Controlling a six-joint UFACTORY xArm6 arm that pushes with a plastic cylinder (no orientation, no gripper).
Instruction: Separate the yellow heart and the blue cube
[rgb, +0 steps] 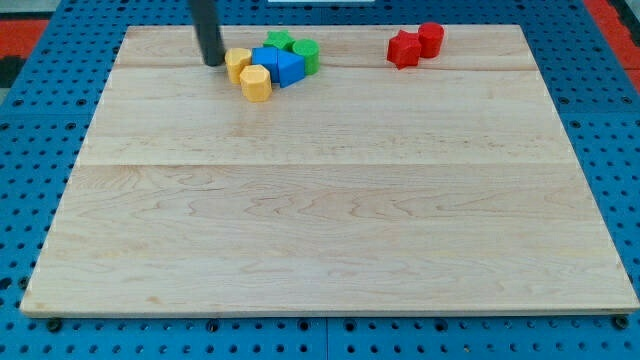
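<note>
A tight cluster of blocks lies near the view's top, left of centre. A yellow block (237, 63), heart-like, touches the left side of the blue cube (265, 59). A second yellow block (256, 83) sits just below them. A blue triangular block (290, 69) lies right of the cube. My tip (213, 62) stands on the board just left of the upper yellow block, very close to it or touching it.
A green star block (279, 41) and a green cylinder (306, 54) sit at the cluster's top right. A red star block (403, 49) and a red cylinder (431, 39) lie together at the view's top right. The wooden board (330, 220) lies on a blue pegboard.
</note>
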